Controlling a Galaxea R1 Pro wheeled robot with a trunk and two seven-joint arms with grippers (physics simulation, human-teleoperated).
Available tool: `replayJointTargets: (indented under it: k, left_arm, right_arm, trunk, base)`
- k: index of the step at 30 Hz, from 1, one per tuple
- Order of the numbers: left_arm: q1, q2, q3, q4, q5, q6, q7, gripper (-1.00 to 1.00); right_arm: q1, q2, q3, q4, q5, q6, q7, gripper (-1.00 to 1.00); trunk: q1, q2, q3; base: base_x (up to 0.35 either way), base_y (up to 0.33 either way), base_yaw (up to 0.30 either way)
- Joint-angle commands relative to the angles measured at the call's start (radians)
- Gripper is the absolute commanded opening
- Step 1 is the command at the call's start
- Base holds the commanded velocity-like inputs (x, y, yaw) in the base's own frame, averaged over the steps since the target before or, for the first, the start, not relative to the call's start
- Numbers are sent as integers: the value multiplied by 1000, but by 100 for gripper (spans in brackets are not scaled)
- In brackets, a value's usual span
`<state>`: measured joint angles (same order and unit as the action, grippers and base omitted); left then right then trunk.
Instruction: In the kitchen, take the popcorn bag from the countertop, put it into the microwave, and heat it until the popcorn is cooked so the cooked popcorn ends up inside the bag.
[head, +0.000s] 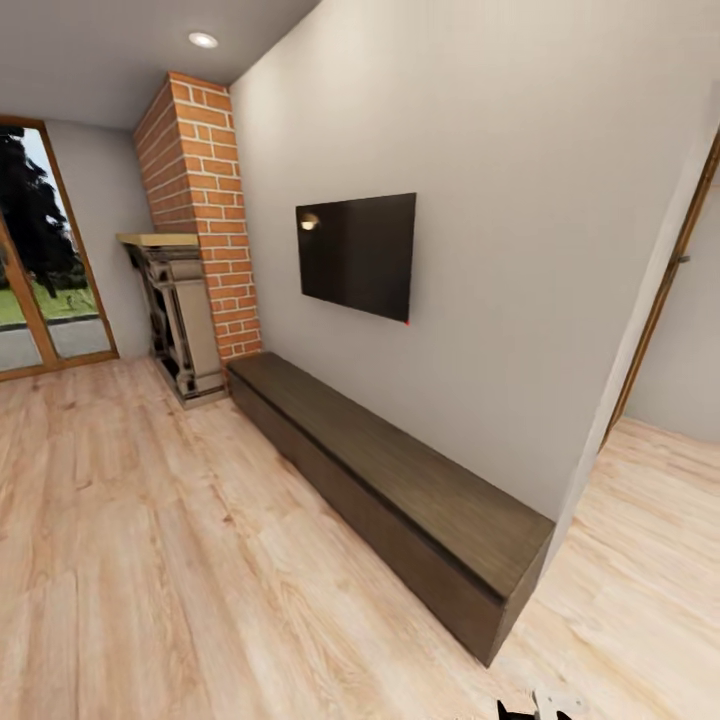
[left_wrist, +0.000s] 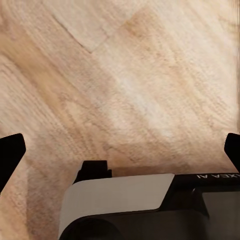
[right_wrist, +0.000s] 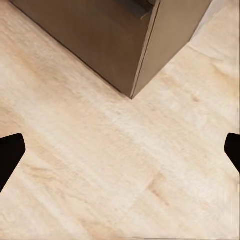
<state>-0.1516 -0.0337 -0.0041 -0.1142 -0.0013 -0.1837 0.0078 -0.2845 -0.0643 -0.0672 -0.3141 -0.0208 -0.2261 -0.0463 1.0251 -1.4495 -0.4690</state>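
I am in a living room, and the popcorn bag, the microwave and the countertop are out of view. My left gripper (left_wrist: 120, 152) hangs open over light wooden floor (left_wrist: 125, 75), its dark fingertips (left_wrist: 10, 155) spread wide with nothing between them. My right gripper (right_wrist: 120, 152) is also open and empty above the same floor, close to the end corner of a low dark cabinet (right_wrist: 125, 40).
A long low dark wooden cabinet (head: 400, 480) runs along the grey wall under a black wall-mounted TV (head: 357, 255). A brick chimney (head: 200, 200) with a fireplace (head: 180, 320) stands at the far left, beside a glass door (head: 40, 270). A doorway (head: 660, 400) opens at the right.
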Motion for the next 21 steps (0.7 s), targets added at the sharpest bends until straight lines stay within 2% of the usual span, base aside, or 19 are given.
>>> replayJointTargets:
  k: [1, 17, 21]
  left_arm:
    - [0, 0, 0, 1, 0, -3, 1, 100]
    - [-2, -5, 2, 2, 3, -3, 1, 100]
    - [-3, -6, 5, 2, 4, -2, 3, 100]
  right_arm:
    - [-1, 0, -2, 1, -2, -4, 0, 100]
    - [-1, -6, -3, 2, -4, -6, 0, 100]
    - [-1, -7, -3, 3, -4, -6, 0, 100]
  trunk:
    - [0, -1, -1]
    - [0, -1, -1]
    - [-15, 27, 12]
  base:
    - [0, 0, -300]
    - [0, 0, -300]
    - [0, 0, -300]
